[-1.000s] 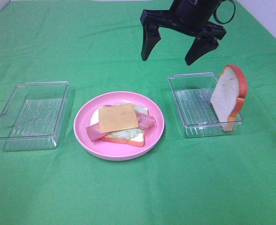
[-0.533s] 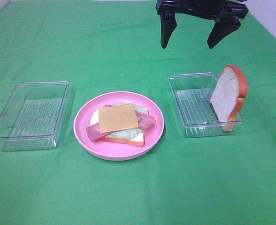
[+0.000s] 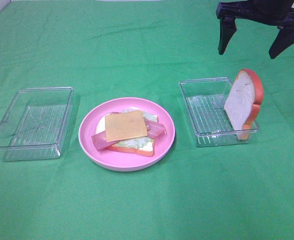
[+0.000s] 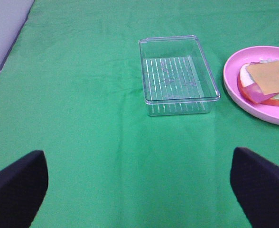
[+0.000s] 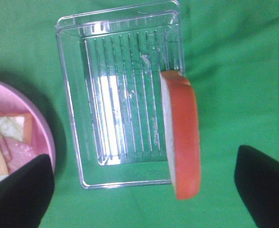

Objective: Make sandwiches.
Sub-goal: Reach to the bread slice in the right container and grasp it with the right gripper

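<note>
2 clear trays on green surface [image 3: 137, 210]: left tray [image 3: 32, 122] bare, right tray [image 3: 214, 111] with 1 bread slice [image 3: 243, 100] standing upright against its right wall. 1 pink plate [image 3: 94, 145] between trays, carrying open stack: 1 bottom bread slice [image 3: 137, 148], lettuce [image 3: 133, 142], meat strips [image 3: 103, 142], 1 cheese slice [image 3: 125, 125] on top. Right gripper [image 3: 252, 45] high above right tray, fingers apart, holding nothing. Left gripper [image 4: 139, 190] over bare cloth near left tray, fingers apart, holding nothing.
</note>
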Controlling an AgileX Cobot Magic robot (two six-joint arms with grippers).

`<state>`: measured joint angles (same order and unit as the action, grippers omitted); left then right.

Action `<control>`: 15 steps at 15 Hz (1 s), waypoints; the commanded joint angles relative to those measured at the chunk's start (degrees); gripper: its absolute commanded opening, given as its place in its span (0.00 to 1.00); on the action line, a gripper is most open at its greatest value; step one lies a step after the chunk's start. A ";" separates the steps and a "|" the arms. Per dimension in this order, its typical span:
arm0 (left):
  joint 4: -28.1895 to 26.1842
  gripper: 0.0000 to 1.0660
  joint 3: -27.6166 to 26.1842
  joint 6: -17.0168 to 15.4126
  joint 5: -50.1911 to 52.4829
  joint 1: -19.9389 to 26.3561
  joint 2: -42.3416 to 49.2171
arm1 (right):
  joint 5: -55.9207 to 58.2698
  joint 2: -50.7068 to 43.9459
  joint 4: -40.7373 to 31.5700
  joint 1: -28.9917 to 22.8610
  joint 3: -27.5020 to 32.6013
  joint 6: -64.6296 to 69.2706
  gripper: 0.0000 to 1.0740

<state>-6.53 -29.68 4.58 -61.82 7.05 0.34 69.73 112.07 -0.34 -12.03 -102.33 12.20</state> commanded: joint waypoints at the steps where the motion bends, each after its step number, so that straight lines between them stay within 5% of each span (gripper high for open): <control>1: -0.11 0.92 0.11 -0.34 0.00 0.11 1.03 | 6.59 0.63 -0.34 2.29 1.83 -1.83 0.92; 11: -0.11 0.92 0.11 -0.34 0.00 0.11 1.03 | 6.19 10.14 -3.38 4.07 5.61 -4.53 0.92; 13: -0.11 0.92 0.11 -0.34 0.00 0.11 1.03 | 5.73 11.00 -3.38 4.07 5.61 -4.58 0.87; 15: -0.11 0.92 0.11 -0.34 0.00 0.11 1.03 | 5.50 11.00 -3.38 4.07 5.61 -4.76 0.71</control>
<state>-6.53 -29.68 4.58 -61.82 7.05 0.34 69.90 122.84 -3.38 -8.19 -97.06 8.19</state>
